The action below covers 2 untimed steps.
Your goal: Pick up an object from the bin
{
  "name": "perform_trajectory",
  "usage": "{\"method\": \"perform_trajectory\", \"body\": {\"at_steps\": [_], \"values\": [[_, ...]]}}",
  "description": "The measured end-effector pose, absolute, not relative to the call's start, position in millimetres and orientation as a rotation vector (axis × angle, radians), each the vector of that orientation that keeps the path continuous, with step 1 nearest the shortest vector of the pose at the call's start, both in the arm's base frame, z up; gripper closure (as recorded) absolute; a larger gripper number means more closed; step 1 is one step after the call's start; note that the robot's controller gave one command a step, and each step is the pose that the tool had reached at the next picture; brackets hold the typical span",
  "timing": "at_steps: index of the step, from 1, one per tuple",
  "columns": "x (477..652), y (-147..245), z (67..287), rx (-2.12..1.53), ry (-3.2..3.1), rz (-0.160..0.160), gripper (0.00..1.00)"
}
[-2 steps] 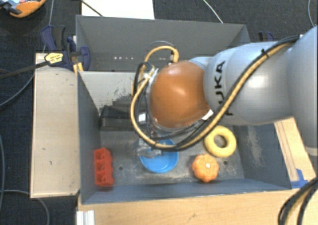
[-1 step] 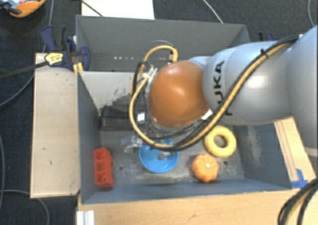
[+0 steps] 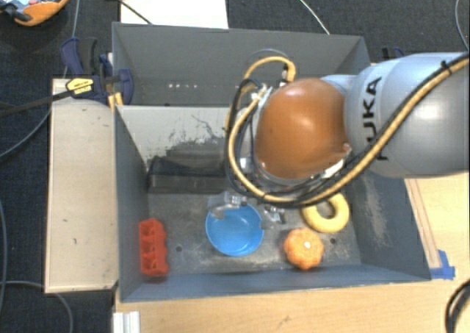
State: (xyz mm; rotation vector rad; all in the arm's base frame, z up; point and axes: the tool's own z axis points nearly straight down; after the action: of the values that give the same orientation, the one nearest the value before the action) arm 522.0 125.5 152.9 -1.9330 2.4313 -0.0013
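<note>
The arm (image 3: 411, 118) enters the grey metal bin (image 3: 220, 59) from the right. Its orange wrist cover (image 3: 301, 129) sits above the middle of the bin floor. A yellow-and-black cable (image 3: 236, 140) loops around the left side of the cover.

The jaws are below the cover, low in the bin, and the cover hides most of them. Their metal parts show at the far rim of a round blue dish (image 3: 233, 230). How far the jaws are open cannot be told. The far part of the dish is seen between them. Whether the jaws touch the dish cannot be told either.

The blue dish is the object nearest the jaws. It lies flat on the bin floor, near the front wall and slightly left of centre.

Other contents:
- A yellow ring (image 3: 328, 215) lies to the right of the dish, partly under the cable and the cover.
- A small orange fruit (image 3: 303, 248) sits just in front of the ring, near the front wall, apart from the dish.
- A red block (image 3: 153, 248) lies in the front left corner, well apart from the dish.
- A dark flat block (image 3: 183, 176) lies behind it, at the foot of the back wall.
</note>
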Motion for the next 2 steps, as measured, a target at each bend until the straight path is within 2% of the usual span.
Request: {"method": "perform_trajectory", "body": {"at_steps": [1, 2], "values": [[508.6, 178, 117, -2.014, 2.364, 0.003, 0.0], [593.8, 188, 98, -2.194, 2.191, -0.002, 0.0]]}}
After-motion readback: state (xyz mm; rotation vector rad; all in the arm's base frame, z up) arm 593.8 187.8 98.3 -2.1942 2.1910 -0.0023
